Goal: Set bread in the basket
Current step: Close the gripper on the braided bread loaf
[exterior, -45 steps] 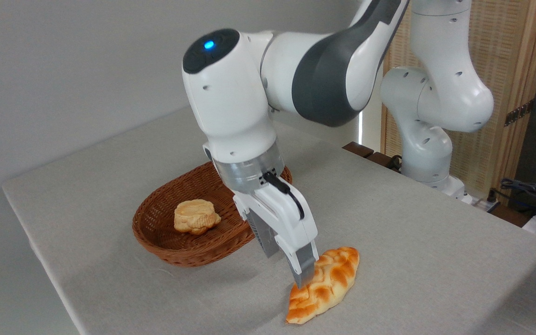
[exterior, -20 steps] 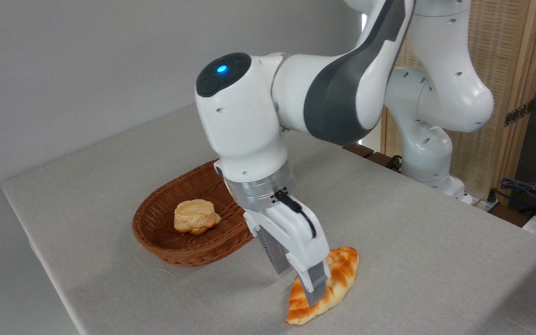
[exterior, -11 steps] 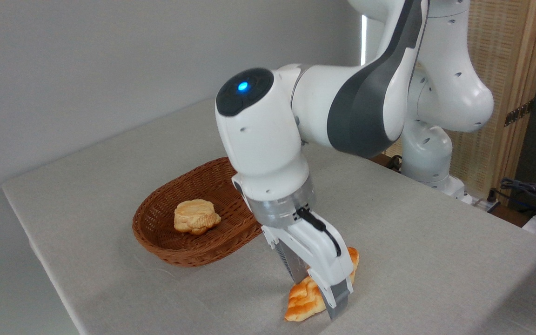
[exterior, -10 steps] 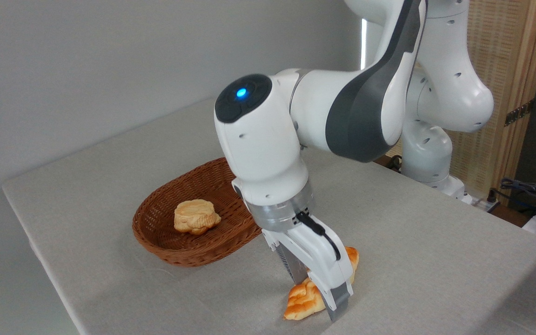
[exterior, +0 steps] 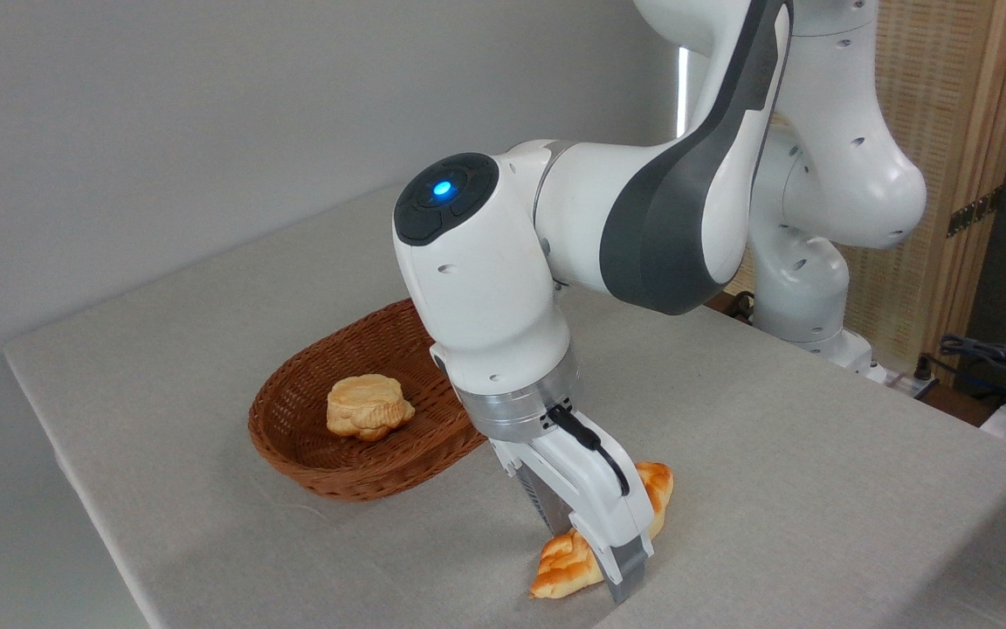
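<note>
The fingers (exterior: pixel 628 572) straddle the middle of the bread (exterior: pixel 566 566), one on its near side and one behind it (the far one (exterior: pixel 541 511) shows only as a dark ribbed strip left of the white gripper body). They are still wide open and only starting to close, not yet clamped on the loaf's flanks. The gripper (exterior: pixel 590 546) points down and leans toward the desk's front edge, its tips at or very close to the desk (exterior: pixel 782 454) surface.

The bread lies on the desk near the front edge, outside the basket (exterior: pixel 293 445) and well to the right of it. Only its two ends show: a pointed golden tip at lower left of the fingers, and a browner rounded end peeking out behind the gripper at upper right. Whether the loaf is resting flat or slightly raised cannot be told.

The basket sits toward the desk's left edge, oval and reddish-brown, with its thick rim whole along the near side; the arm's wrist hides part of its right end. Inside it, toward the middle, rests a small pale round bun (exterior: pixel 367 407). The arm (exterior: pixel 643 218) reaches in from its white base at the desk's far right edge, a blue light glowing on the wrist joint.
</note>
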You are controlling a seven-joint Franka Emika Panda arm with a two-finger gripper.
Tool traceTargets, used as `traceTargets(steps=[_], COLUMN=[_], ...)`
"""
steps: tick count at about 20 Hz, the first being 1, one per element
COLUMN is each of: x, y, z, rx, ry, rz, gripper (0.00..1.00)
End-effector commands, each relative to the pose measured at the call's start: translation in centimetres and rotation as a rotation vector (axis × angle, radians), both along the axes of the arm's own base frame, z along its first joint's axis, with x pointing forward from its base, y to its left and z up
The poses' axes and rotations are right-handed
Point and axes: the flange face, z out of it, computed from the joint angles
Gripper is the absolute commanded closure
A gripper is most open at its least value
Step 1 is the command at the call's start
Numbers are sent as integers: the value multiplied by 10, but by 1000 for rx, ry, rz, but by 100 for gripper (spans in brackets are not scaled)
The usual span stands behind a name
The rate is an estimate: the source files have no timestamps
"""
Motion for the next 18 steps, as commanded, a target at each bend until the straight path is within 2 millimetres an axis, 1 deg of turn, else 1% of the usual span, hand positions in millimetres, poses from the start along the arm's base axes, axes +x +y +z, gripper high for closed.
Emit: traceTargets(steps=[1,7,9,11,15,17,18], x=[1,2,3,3,3,1,1], y=[-1,-2,-4,-6,-8,-9,-9], z=[-16,-12,-8,-5,8,12,14], rx=[-9,-9,-12,-37,-54,-64,-64], ry=[23,17,9,0,-21,-28,-31], rz=[-3,-6,-7,7,14,16,16], gripper=[50,50,50,57,58,62,66])
